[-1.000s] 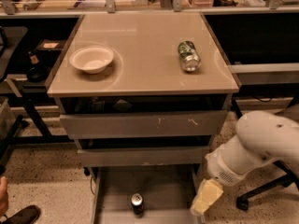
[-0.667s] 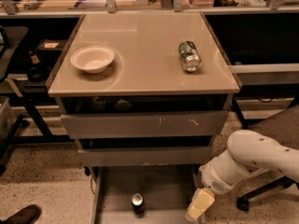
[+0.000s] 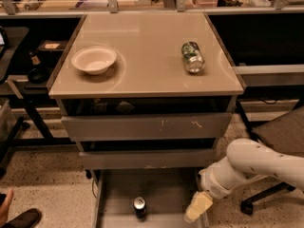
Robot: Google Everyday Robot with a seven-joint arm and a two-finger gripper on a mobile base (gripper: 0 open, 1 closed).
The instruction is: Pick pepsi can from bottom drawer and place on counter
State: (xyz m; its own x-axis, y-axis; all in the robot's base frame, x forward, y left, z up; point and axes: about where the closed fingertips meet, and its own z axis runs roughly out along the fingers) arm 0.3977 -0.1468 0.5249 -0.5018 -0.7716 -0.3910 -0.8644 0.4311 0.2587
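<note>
Pepsi can (image 3: 139,207) stands upright in the bottom drawer (image 3: 164,190); the tool (image 3: 198,207) hangs to its right, not touching it (grip state unclear).

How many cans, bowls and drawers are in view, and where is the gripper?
Cans: 2, the pepsi can in the bottom drawer, a green-and-silver can lying on the counter.
Bowls: 1, a white bowl on the counter.
Drawers: 3, two upper drawers plus the open bottom drawer.
Total: 6.
The gripper sits low, right of the pepsi can.
</note>
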